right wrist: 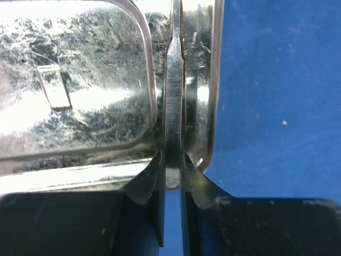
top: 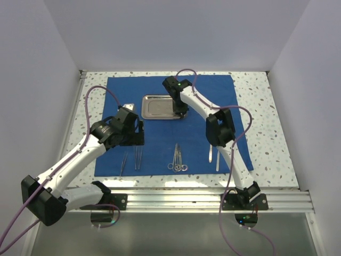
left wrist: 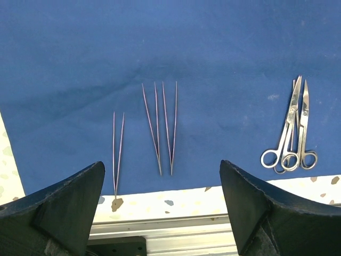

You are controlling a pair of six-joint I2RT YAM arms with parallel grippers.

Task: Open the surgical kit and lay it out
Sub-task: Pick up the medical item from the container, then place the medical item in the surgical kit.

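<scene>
Left gripper (top: 136, 136) hangs spread wide over the near-left of the blue cloth wrap (top: 122, 90), holding nothing. I'd guess it's parked clear of the sorted row. Wrap lies open and flat. Along its near edge: tweezers (left wrist: 160, 128) side by side, then ring-handled scissors (left wrist: 290, 133) bunched together. Steel tray (top: 157, 106) sits mid-cloth toward the far side, shiny and scuffed. Right gripper (right wrist: 171, 165) at its right rim, fingers pinched on a flat steel handle (right wrist: 173, 106), likely to lift it out. Two slim instruments (top: 213, 154) lie rightmost.

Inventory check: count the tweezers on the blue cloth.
3, all on the blue cloth: left tweezers at its near edge, middle tweezers and right tweezers side by side beside them. More may be hidden.
</scene>
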